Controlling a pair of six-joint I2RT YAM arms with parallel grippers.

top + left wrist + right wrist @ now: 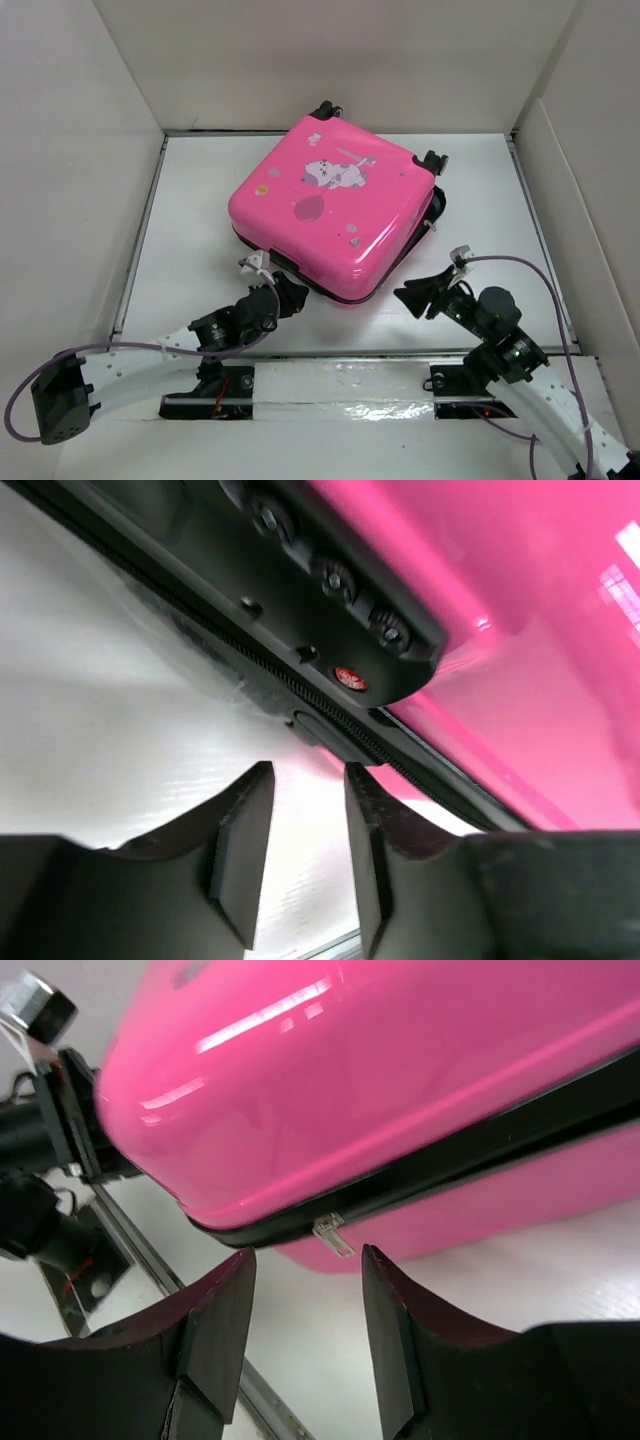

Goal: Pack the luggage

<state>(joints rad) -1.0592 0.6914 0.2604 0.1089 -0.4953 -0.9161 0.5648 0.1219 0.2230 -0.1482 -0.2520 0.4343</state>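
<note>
The hot-pink luggage (335, 205) lies flat and closed in the middle of the white table, its cartoon-animal shell facing up. My left gripper (283, 294) is open and empty at the luggage's near-left edge; its wrist view (308, 770) shows the black lock panel (345, 610) with dials and the zipper line just ahead of the fingertips. My right gripper (415, 296) is open and empty at the near-right corner; its wrist view (305, 1255) shows a silver zipper pull (333, 1234) hanging from the black zipper seam just beyond the fingertips.
White walls enclose the table (190, 250) on the left, back and right. The luggage's black wheels (436, 161) point to the back right. A metal base rail (330, 385) runs along the near edge between the arm bases.
</note>
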